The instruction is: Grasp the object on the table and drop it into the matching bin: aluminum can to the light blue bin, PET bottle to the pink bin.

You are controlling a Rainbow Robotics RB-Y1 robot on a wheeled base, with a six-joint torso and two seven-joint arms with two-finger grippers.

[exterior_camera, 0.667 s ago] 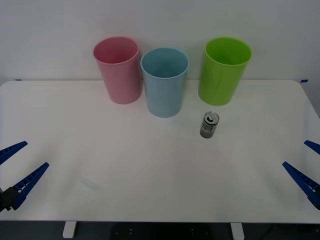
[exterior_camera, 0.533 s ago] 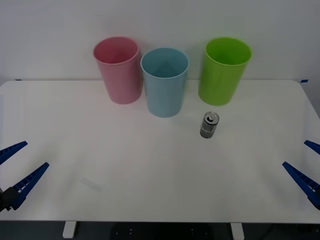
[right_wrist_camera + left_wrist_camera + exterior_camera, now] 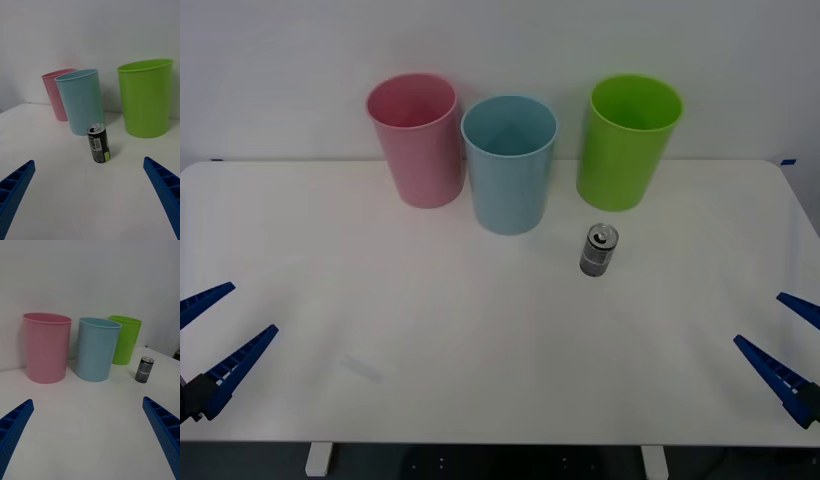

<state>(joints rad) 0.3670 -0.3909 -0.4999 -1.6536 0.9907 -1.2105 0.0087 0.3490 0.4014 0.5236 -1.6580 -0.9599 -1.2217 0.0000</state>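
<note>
The left gripper hangs over the near left corner of the table, its blue fingers spread wide and holding nothing. Along the far edge stand three bins: the pink bin first, the light blue bin just beside it, and a lime green bin a little apart. The aluminum can stands upright on the tabletop in front of the green bin, near the blue one, untouched. At the near right corner the right gripper hovers with its jaws apart as well.
</note>
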